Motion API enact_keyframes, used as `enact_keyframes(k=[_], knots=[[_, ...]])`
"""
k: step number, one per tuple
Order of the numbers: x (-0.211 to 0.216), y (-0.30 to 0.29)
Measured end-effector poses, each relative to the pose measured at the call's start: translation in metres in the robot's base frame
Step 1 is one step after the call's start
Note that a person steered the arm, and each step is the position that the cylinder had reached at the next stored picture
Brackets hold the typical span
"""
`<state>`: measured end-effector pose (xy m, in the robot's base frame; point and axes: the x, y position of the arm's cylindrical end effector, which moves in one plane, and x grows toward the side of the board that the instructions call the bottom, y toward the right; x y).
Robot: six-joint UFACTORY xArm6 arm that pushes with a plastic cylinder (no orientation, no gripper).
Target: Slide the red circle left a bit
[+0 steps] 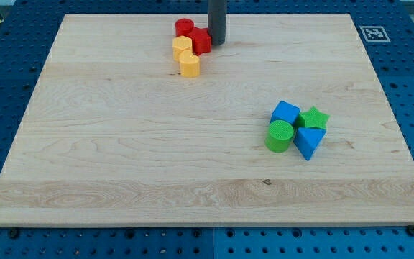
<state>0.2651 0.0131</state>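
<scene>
- My tip stands near the view's top, just to the right of the red cluster, touching or almost touching it (a bare rod, with no jaws, so it holds nothing).
- The red circle lies at the upper left of that cluster, close to the board's top edge, touching a second red block whose shape I cannot make out.
- A yellow block sits just below the reds, against them.
- Well apart, at the view's right, four blocks huddle: a blue cube, green star, green circle and blue triangle.
</scene>
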Motion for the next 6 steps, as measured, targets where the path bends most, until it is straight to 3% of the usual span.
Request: enact_keyframes(k=[2, 4, 6], knots=[[-0.032, -0.025], [-0.033, -0.074], [-0.041, -0.079]])
